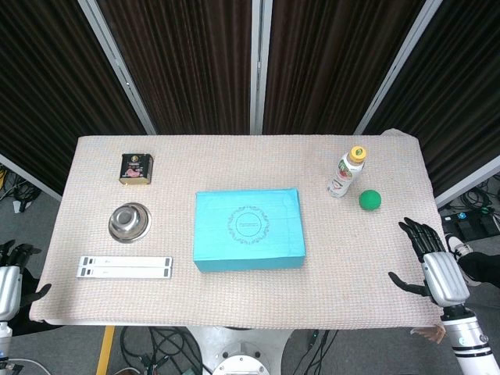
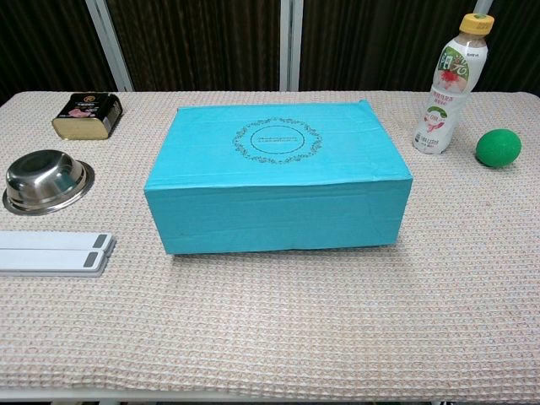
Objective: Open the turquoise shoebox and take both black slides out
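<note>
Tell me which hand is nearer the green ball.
Right. The right hand hovers open off the table's right edge, just below the green ball; the left hand sits beyond the far left edge.

One closed turquoise cardboard shoebox [image 1: 248,229] sits on the one beige woven-covered counter [image 1: 234,301]. There is one round stainless steel bowl [image 1: 129,221], one dark rectangular tin with a gold rim [image 1: 136,168], one flat white rectangular bar-shaped device [image 1: 124,266], one clear plastic drink bottle with a yellow cap [image 1: 345,173] and one green ball [image 1: 370,200]. Two robot hands show in the head view: one left hand [image 1: 8,283], one right hand [image 1: 433,262]
</note>
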Available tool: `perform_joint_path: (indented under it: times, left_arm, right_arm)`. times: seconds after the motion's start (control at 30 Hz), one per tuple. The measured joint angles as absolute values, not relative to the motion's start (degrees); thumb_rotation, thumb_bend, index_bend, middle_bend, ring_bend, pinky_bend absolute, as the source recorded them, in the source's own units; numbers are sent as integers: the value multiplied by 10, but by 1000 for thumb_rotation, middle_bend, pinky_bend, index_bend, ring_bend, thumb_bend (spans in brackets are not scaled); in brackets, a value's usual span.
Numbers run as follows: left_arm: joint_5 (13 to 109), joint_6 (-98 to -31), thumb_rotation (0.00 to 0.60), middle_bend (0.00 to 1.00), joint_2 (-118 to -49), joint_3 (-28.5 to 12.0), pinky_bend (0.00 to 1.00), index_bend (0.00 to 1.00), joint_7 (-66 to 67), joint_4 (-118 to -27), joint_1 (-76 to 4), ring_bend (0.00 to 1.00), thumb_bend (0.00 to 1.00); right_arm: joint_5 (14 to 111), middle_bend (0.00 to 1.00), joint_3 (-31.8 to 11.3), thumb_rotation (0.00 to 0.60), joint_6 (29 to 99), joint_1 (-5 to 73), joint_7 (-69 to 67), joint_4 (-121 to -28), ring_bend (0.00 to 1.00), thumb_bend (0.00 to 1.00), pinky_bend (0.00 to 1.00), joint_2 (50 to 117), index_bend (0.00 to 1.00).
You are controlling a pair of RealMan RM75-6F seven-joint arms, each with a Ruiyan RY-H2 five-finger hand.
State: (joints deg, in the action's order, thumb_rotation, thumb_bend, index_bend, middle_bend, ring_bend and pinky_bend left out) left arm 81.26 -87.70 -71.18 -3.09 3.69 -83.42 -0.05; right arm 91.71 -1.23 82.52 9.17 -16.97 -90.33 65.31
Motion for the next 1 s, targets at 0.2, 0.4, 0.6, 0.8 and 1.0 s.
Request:
perform_joint_path:
  times: [0.2,0.4,0.6,0.8,1.0]
  left_arm:
    - [812,-871,600,245,-712,-31,134,310,40,-835,-3,106,16]
    - [811,-866,600,245,-712,-31,134,310,40,-838,-5,106,16]
    - [811,-862,600,245,-712,-31,134,310,38,-841,-7,106,16]
    - [806,-860,600,244,-710,-30,134,310,36,-847,-5,106,16]
    - [799,-856,600,245,-707,-28,134,310,33,-849,-1,107,17]
  right_arm:
    - [919,19,-11,600,821,94,-169,-902,0,125,0,653,0]
    - [924,19,-11,600,808,104,-165,-901,0,125,0,652,0]
    - [932,19,-22,600,747,154,-142,-901,0,126,0,647,0]
    - [926,24,-56,600,649,246,-99,-870,0,115,0,675,0]
    - [907,37,-86,600,570,339,-66,-770,0,49,0,754,0]
